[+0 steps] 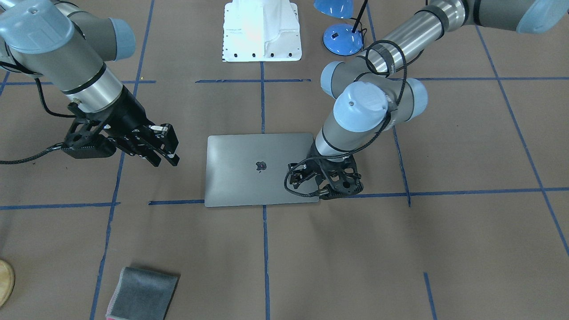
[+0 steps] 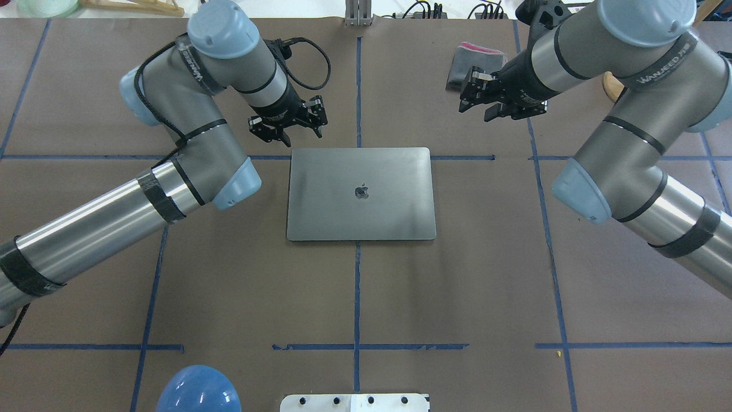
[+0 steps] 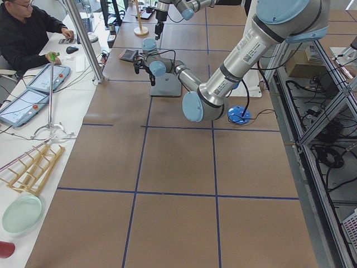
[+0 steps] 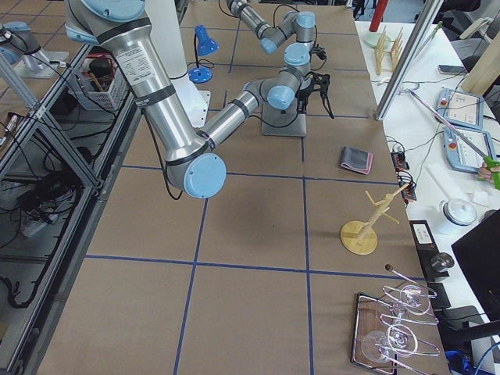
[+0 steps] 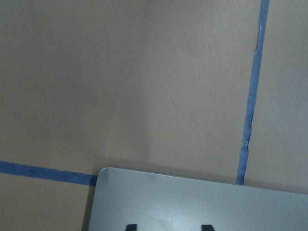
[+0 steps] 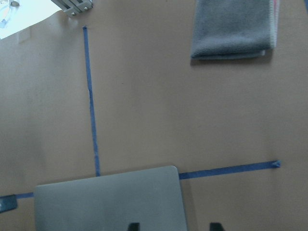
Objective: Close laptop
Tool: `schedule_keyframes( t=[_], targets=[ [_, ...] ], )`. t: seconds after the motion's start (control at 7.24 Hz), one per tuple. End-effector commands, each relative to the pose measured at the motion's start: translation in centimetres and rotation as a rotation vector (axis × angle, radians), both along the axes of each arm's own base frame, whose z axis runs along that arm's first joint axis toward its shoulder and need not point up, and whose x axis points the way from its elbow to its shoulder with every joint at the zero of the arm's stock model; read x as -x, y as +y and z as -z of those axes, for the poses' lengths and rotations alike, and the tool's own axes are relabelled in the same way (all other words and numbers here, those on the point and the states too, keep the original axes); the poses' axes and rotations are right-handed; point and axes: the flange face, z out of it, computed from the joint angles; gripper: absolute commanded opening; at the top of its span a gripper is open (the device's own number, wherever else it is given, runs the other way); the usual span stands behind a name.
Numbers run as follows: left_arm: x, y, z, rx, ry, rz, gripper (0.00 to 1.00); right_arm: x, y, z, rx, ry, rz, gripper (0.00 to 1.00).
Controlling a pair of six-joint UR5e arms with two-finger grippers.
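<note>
The space-grey laptop [image 2: 360,194] lies flat in the middle of the table with its lid down and the dark apple logo facing up; it also shows in the front view [image 1: 260,171]. My left gripper [image 2: 300,134] hovers over the laptop's far left corner, pointing down. The left wrist view shows that corner [image 5: 192,202] below two fingertips [image 5: 130,226] that stand apart with nothing between them. My right gripper [image 1: 165,161] is open and empty, raised off the table beyond the laptop's far right corner [image 6: 144,197].
A folded grey cloth [image 2: 477,57] lies at the far right, just behind my right gripper. A blue desk lamp [image 1: 342,38] and the white robot base [image 1: 262,31] stand at the near edge. A wooden stand's base [image 1: 4,280] sits at the far right edge.
</note>
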Motion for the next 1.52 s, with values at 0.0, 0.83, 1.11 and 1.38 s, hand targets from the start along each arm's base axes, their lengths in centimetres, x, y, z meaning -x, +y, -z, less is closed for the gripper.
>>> schedule_keyframes(
  t=[0.0, 0.83, 1.11, 1.38],
  targets=[
    [6.8, -0.1, -3.3, -0.002, 0.015, -0.007, 0.99, -4.7, 3.9, -1.5, -0.048, 0.173, 0.112, 1.00],
    [32.5, 2.9, -19.2, -0.287, -0.244, -0.223, 0.99, -29.5, 8.8, -23.6, -0.253, 0.350, 0.385, 1.00],
    [42.7, 4.6, -27.1, -0.339, -0.262, -0.270, 0.99, -36.8, 8.9, -31.2, -0.227, 0.297, 0.364, 1.00],
    [48.3, 8.3, -34.2, -0.278, -0.259, -0.270, 0.99, -39.5, 8.2, -33.3, -0.268, 0.314, 0.374, 1.00]
  ],
)
